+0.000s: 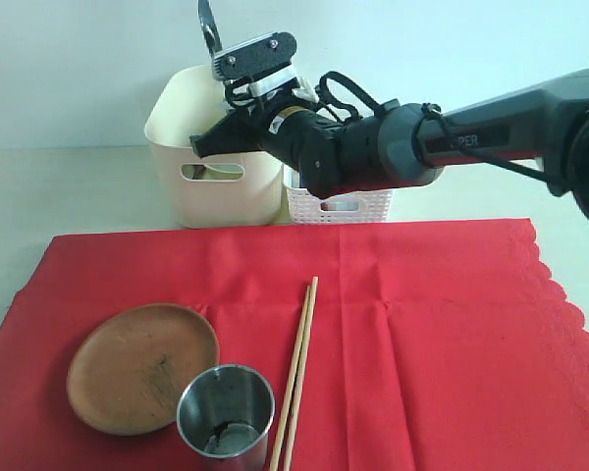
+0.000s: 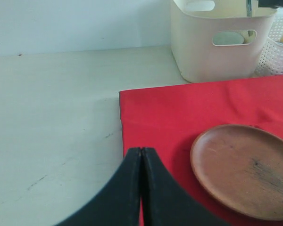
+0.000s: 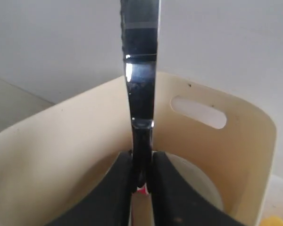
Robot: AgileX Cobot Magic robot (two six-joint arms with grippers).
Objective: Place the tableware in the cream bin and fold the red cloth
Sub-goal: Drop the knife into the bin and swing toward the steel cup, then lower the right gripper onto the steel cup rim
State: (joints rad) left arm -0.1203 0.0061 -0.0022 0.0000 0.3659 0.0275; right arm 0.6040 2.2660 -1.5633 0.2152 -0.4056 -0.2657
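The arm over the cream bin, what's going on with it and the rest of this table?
The right gripper is shut on a metal knife, holding it upright above the cream bin, apparently about to drop it in. The left gripper is shut and empty, by the edge of the red cloth. The brown plate, steel cup and wooden chopsticks lie on the cloth, which is spread out unfolded.

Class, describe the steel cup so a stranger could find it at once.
Start at the big red cloth. On it, nearest the exterior camera, the steel cup stands between the brown plate and the wooden chopsticks. It is the only shiny, upright metal thing on the cloth.
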